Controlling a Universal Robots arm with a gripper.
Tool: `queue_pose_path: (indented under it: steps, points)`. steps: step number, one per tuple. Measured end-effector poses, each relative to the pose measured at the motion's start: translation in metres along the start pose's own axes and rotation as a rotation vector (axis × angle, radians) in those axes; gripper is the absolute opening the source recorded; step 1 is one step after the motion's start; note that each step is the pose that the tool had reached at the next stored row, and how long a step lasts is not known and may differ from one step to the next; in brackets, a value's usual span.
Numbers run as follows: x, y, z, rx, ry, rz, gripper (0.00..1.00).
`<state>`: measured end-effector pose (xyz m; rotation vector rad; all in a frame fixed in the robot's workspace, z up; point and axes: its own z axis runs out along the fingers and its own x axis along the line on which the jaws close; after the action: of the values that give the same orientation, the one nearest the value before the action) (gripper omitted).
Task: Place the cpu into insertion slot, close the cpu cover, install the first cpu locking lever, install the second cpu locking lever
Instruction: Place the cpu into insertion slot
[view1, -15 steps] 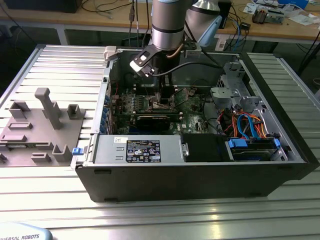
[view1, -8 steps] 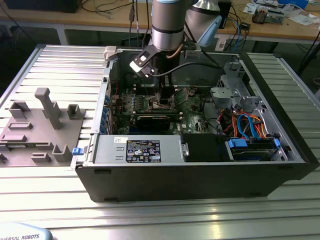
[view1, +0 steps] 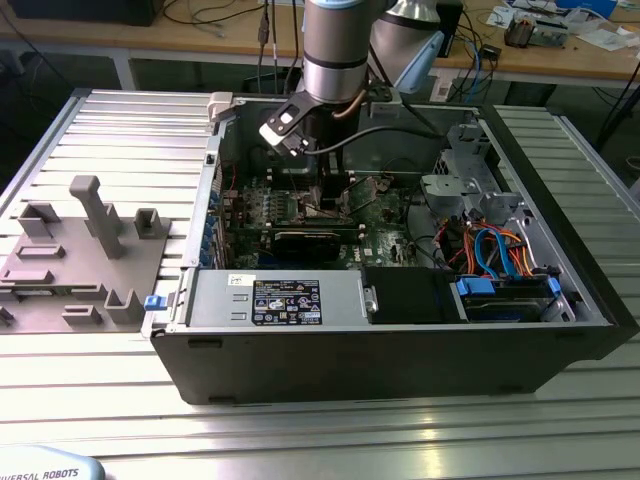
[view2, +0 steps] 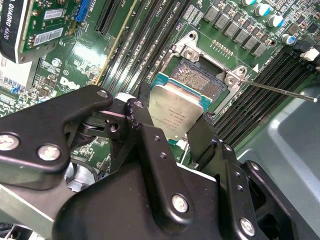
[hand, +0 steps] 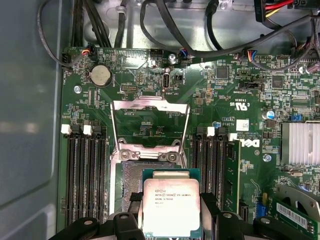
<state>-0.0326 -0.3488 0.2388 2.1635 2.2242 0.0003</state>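
The arm (view1: 335, 45) comes straight down into the open computer case (view1: 400, 345), toward its far wall. It's tight in there: memory slots (hand: 85, 170) flank the insertion slot (hand: 131, 181) on both sides, and the cpu cover (hand: 150, 105) stands tipped up at one edge. The gripper (view2: 170, 119) pinches the cpu (view2: 175, 110) by opposite edges. The chip hangs just above the slot, partly overlapping it and not seated.

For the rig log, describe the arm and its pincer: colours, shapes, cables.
The arm is a silver-grey metal cylinder with a pale blue joint cap; a black cable loops beside it. The pincer is matte black, built of hinged link plates fastened with silver screws.
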Motion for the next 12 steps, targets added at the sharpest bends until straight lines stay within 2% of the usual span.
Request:
queue_pose_path:
  steps: [12]
  points:
    - [0.0002, -0.0010, 0.0027, -0.0001, 0.0000, 0.000, 0.54]
